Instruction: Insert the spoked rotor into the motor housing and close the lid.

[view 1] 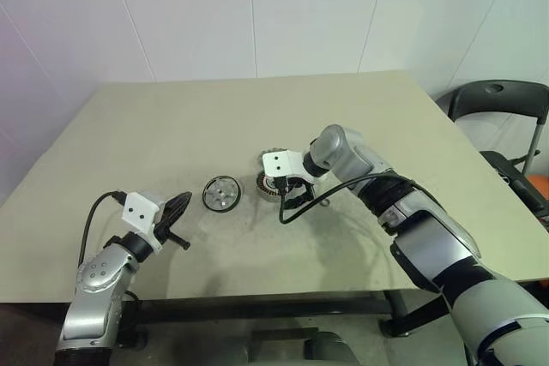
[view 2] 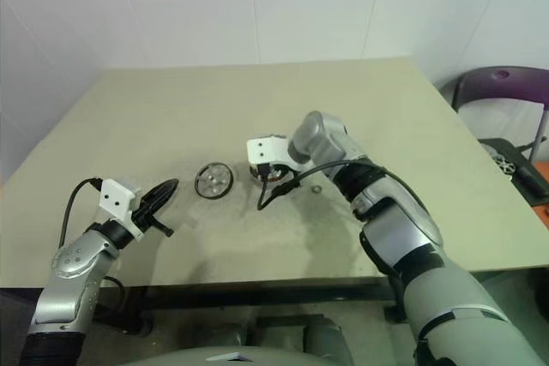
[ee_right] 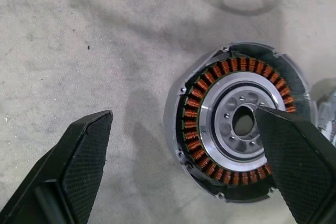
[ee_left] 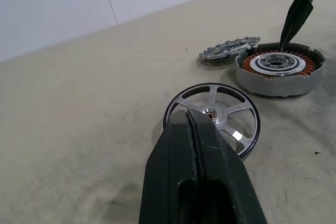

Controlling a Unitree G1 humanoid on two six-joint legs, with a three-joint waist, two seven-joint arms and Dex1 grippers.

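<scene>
From the head views, you are seeing the spoked rotor lying on the table between both arms. Left wrist view: your left gripper is sitting clenched, empty, near the rotor. Right wrist view: your right gripper is hanging released, straddling the motor housing; the lid is lying just beside it.

housing: right half behind right gripper mount in head views | lid: near edge hidden behind housing, far side cut by wrist picture's edge | rotor: near rim covered by left gripper | chair: cut off
</scene>
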